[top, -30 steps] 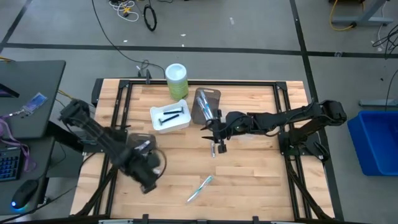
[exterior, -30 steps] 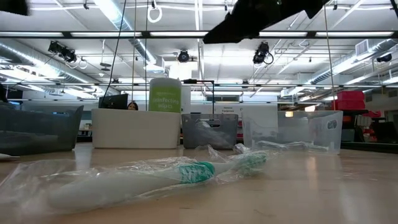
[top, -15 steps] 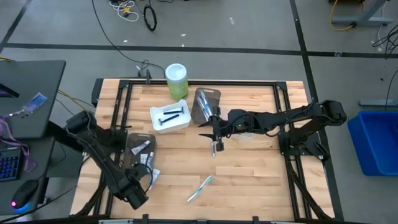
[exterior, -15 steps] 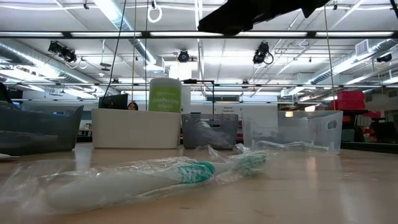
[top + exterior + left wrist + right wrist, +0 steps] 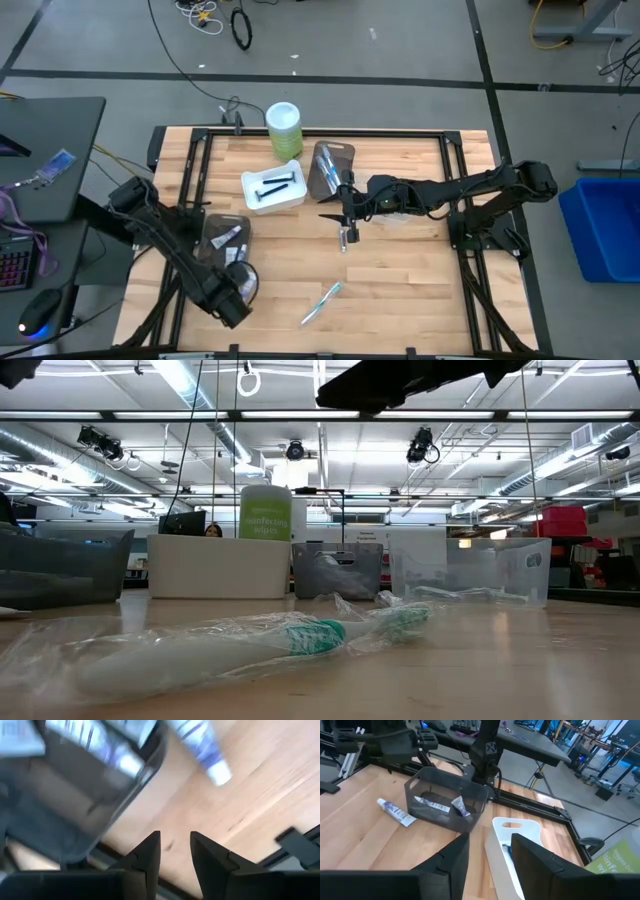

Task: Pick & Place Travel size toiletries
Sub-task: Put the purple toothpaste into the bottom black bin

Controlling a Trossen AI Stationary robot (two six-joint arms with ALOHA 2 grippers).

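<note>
While both hands [image 5: 175, 851] [image 5: 490, 851] sit part-open w/ nothing held, you've still a tube [image 5: 240, 283], small item & toothbrush [image 5: 322, 302] loose on table [image 5: 400, 270].

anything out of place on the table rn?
Three strays. A white mini tube lies on the wood beside the dark tray, not in it. Another small item lies by the right gripper. A wrapped toothbrush lies alone near the front edge. Nothing looks spilled or damaged.
</note>
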